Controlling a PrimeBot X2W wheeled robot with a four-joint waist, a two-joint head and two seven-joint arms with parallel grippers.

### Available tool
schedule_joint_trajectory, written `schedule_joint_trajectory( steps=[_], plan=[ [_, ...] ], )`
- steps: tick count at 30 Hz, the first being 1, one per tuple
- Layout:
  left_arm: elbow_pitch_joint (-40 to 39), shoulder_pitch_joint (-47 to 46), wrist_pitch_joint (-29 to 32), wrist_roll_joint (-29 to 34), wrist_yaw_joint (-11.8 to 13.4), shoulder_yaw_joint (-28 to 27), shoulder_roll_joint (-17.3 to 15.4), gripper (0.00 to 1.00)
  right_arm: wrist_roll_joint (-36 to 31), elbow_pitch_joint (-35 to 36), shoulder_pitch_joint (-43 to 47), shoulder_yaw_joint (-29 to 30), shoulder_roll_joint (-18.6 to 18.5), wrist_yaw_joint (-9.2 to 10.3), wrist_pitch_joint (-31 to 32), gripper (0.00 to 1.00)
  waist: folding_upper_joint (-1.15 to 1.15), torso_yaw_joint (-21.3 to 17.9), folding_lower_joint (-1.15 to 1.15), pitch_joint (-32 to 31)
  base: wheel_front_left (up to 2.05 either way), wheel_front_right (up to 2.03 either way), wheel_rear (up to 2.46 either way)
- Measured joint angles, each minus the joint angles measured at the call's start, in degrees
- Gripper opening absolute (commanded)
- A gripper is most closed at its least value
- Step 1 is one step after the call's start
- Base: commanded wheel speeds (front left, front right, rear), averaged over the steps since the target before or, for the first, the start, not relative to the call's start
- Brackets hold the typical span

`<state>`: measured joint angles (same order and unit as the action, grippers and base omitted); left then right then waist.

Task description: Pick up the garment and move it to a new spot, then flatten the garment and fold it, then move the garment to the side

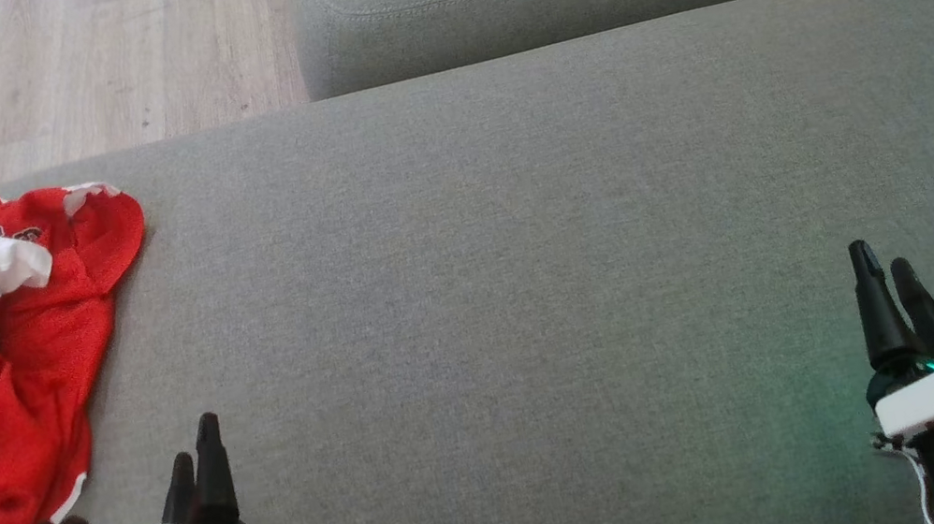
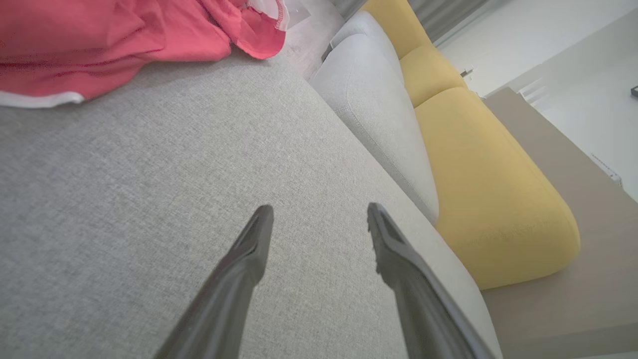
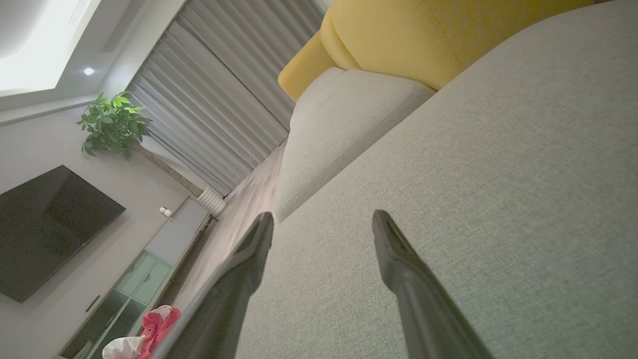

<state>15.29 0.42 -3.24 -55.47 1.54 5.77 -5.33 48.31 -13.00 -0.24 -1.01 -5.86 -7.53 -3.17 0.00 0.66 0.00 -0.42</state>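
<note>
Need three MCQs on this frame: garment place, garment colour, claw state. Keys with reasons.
1. Where on the grey cushion does the garment lie?
A) the robot's left end
B) the middle
C) the robot's right end

2. What colours is the garment?
A) blue and black
B) red with white trim
C) plain yellow

3. The left claw and right claw are:
A) both open and empty
B) left shut on cloth
C) both shut

Answers:
1 A: it lies crumpled at the left edge in the head view.
2 B: red cloth with white stripes.
3 A: each wrist view shows fingers spread over bare cushion.
</note>
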Motion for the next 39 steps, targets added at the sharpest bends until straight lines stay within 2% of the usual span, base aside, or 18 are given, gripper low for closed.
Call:
schedule_joint_trajectory(
  steps=[28, 39],
  plan=[
    [-0.4, 0.6, -4.5, 20.9, 2.2, 3.0, -1.2, 1.0, -21.1, 0.4, 0.1, -2.0, -0.8, 0.0, -4.7, 1.0, 0.0, 0.5, 0.0, -0.6, 0.0, 0.0, 0.0],
    [-0.5, 0.7, -6.4, 28.2, 3.5, 3.5, -1.6, 1.0, -27.4, 0.3, 0.3, -2.1, -1.4, 0.0, -6.1, 1.0, 0.0, 0.8, 0.0, -0.7, 0.0, 0.0, 0.0]
  ],
)
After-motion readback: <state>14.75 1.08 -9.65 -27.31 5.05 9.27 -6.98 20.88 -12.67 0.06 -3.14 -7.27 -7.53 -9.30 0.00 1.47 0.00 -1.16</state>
